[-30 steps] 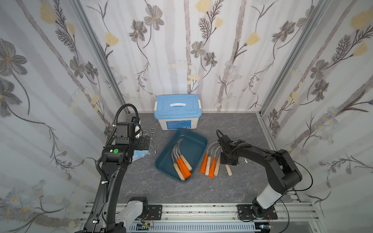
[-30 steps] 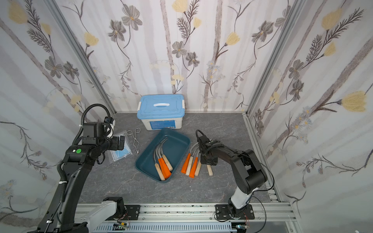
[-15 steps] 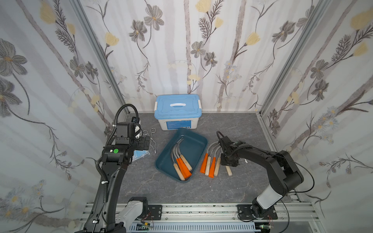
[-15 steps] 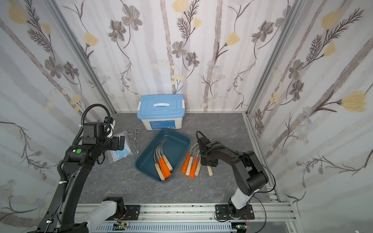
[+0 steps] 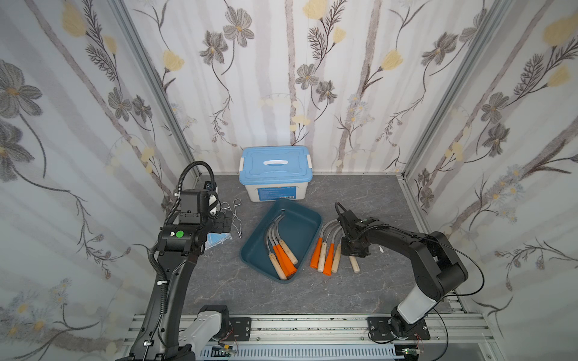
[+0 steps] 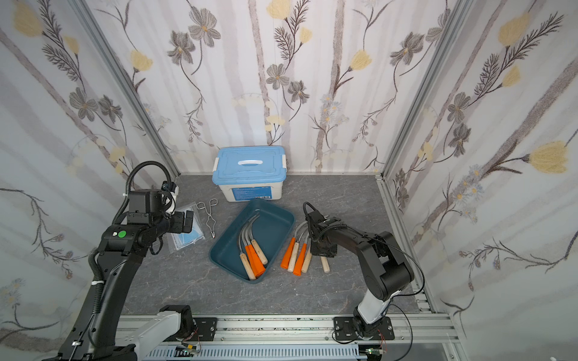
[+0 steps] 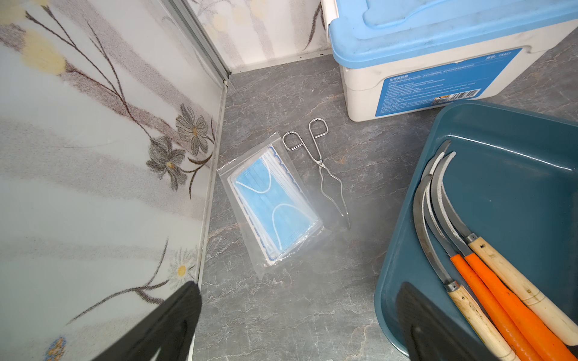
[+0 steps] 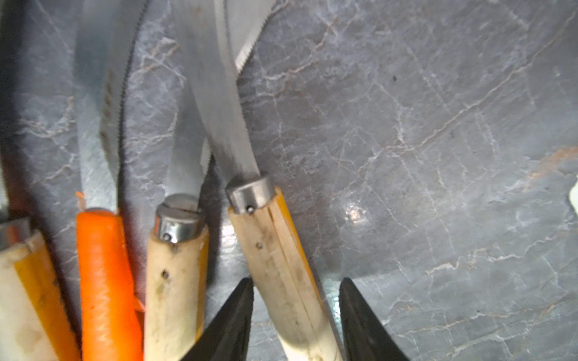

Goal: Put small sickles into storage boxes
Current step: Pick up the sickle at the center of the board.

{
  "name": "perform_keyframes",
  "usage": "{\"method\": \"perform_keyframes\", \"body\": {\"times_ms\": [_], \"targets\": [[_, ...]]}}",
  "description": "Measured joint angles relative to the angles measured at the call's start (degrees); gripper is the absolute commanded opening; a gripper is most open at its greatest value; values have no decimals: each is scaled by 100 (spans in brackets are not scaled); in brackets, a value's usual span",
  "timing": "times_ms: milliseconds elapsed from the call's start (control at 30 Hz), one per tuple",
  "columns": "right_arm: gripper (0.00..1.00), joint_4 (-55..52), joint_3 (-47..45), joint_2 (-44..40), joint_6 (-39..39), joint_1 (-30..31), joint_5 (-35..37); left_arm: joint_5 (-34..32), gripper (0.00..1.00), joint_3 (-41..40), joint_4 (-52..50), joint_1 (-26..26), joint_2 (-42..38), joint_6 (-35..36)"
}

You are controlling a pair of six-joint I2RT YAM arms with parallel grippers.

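Note:
The dark teal storage box (image 5: pixel 301 218) lies mid-table and holds several small sickles (image 5: pixel 280 251), orange and wooden handled. Several more sickles (image 5: pixel 325 253) lie in a row on the table just right of it. My right gripper (image 5: pixel 353 250) is down over the rightmost one. In the right wrist view its wooden handle (image 8: pixel 275 250) runs between the two fingers (image 8: pixel 231 318), with a gap left on one side, so the right gripper (image 8: pixel 295 281) is open around it. My left gripper (image 7: pixel 300 287) hangs open and empty above the table, left of the box (image 7: pixel 500 150).
A white box with a light-blue lid (image 5: pixel 275 172) stands at the back wall behind the teal box. Wire tongs (image 7: pixel 325 175) and a bagged blue face mask (image 7: pixel 275 203) lie on the table near the left wall. Flowered walls close in three sides.
The right gripper's jaws are still open around the rightmost wooden handle and it has not moved. The left arm has not moved.

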Motion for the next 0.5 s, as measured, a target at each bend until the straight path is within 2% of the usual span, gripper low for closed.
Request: {"method": "perform_keyframes", "body": {"times_ms": [500], "targets": [[39,0,2,20,0,0,0,-2,100,0,2,0,22,13]]}}
